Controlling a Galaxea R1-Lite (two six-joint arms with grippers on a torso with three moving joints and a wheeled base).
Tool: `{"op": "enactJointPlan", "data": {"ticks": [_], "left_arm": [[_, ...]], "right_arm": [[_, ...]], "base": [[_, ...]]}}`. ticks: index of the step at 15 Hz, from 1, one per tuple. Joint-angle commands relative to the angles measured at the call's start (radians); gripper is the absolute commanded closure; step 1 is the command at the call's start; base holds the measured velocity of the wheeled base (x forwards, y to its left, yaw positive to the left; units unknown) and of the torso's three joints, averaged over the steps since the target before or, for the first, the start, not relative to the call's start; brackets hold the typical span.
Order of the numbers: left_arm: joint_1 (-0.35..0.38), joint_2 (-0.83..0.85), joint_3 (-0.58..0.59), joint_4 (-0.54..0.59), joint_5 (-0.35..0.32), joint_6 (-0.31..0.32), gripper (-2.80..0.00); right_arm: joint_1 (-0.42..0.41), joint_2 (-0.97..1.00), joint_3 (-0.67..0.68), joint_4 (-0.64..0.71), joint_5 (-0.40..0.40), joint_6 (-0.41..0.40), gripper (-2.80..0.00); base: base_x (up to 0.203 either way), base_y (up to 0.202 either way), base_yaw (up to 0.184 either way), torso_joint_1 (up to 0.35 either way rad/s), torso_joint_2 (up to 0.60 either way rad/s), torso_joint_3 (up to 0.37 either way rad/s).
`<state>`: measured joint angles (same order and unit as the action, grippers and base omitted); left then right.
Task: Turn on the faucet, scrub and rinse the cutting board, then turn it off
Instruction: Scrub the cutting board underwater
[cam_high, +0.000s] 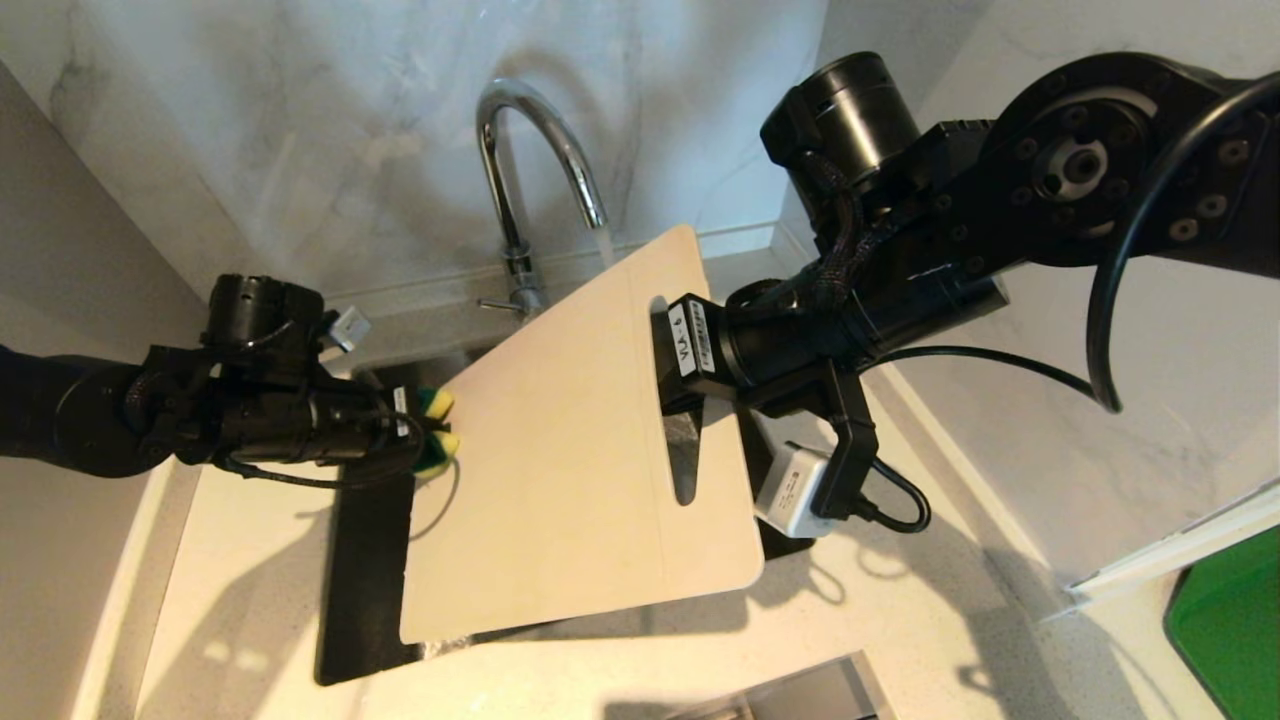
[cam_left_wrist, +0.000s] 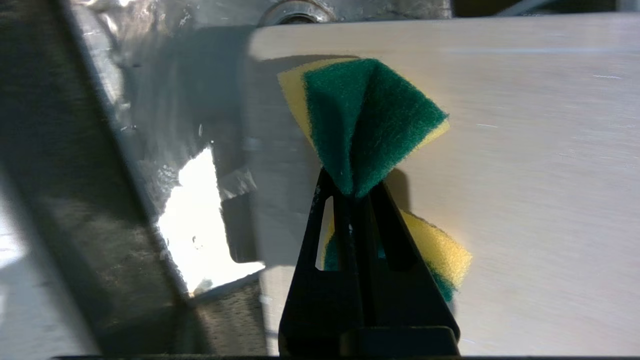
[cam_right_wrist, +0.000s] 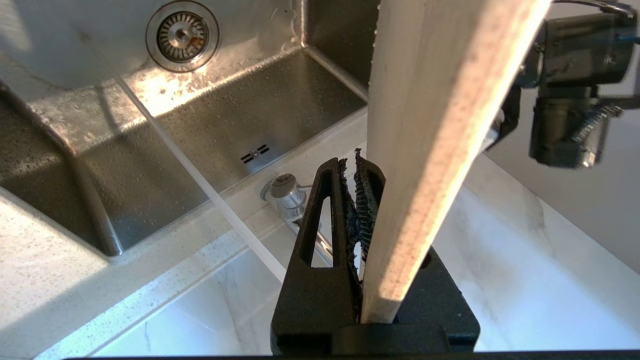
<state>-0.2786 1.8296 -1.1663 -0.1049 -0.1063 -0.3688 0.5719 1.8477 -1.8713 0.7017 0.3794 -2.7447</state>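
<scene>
Pressing sponge (cam_high: 437, 432) against cutting board (cam_high: 570, 450) under running faucet (cam_high: 520, 170).

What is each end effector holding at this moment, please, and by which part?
Left end effector: sponge, pinched mid-body. Right end effector: cutting board, clamped at its handle-hole edge.

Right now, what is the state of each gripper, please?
Left gripper: closed on the sponge, at the board.
Right gripper: closed on the board's edge, holding it over the sink.
</scene>
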Motion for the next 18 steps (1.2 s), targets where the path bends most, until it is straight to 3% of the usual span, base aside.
{"op": "enactJointPlan", "data": {"ticks": [1,8,10,12,18], "left_arm": [[0.053,0.003,-0.006,-0.002,-0.005,0.000,0.00],[0.202,-0.008,-0.085,-0.061,-0.029,0.035,0.00],[0.201,-0.057,-0.103,-0.029,-0.036,0.033,0.00],[0.147,-0.129,-0.139,0.038,-0.041,0.004,0.00],[-0.181,-0.228,-0.181,0.156,-0.021,-0.153,0.00]], "right_arm": [[0.000,-0.009,0.006,0.005,0.001,-0.015,0.00],[-0.001,-0.013,0.021,0.005,-0.001,-0.015,0.00],[-0.001,-0.012,0.021,0.005,-0.001,-0.015,0.00],[-0.003,-0.007,0.020,0.004,-0.001,-0.015,0.00],[-0.004,-0.003,0.025,0.005,-0.002,-0.015,0.00]], "base": [[0.000,0.000,0.000,0.000,0.00,0.000],[0.000,0.000,0.000,0.000,0.00,0.000],[0.000,0.000,0.000,0.000,0.00,0.000],[0.000,0.000,0.000,0.000,0.00,0.000],[0.000,0.000,0.000,0.000,0.00,0.000]]}}
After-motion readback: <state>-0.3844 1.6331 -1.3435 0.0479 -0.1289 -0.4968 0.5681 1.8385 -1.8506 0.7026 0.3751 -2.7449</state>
